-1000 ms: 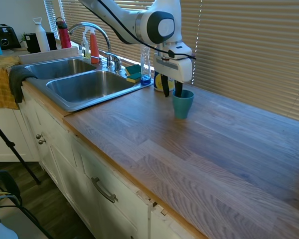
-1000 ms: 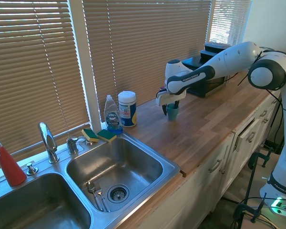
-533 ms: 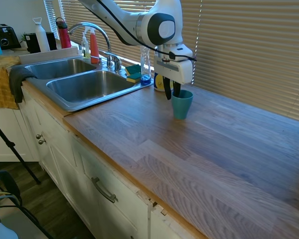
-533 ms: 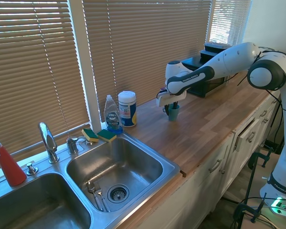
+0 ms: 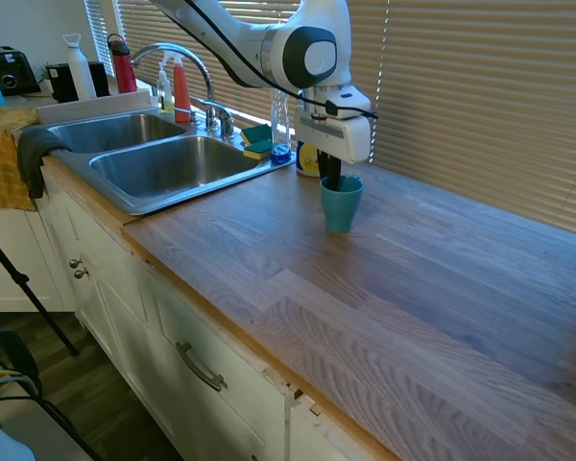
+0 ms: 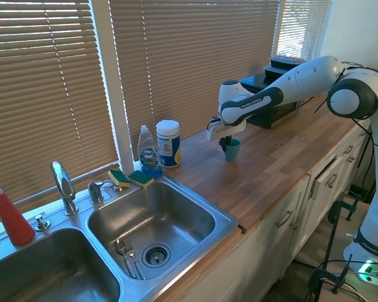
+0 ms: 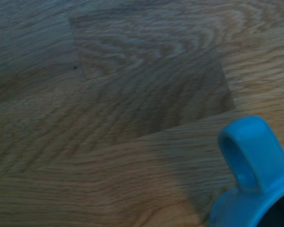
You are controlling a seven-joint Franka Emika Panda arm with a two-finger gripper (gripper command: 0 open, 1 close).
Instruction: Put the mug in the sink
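- Your fingers (image 5: 330,179) grip the mug (image 5: 341,204) by its rim, on the bench (image 5: 413,279).
- Along the window side: wipes canister (image 6: 168,143), soap bottle (image 6: 148,151), sponges (image 6: 131,178).

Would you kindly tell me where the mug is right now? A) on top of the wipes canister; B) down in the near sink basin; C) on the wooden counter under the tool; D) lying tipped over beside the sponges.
C: the mug stands upright on the wooden counter, directly beneath the tool, well short of the sink.
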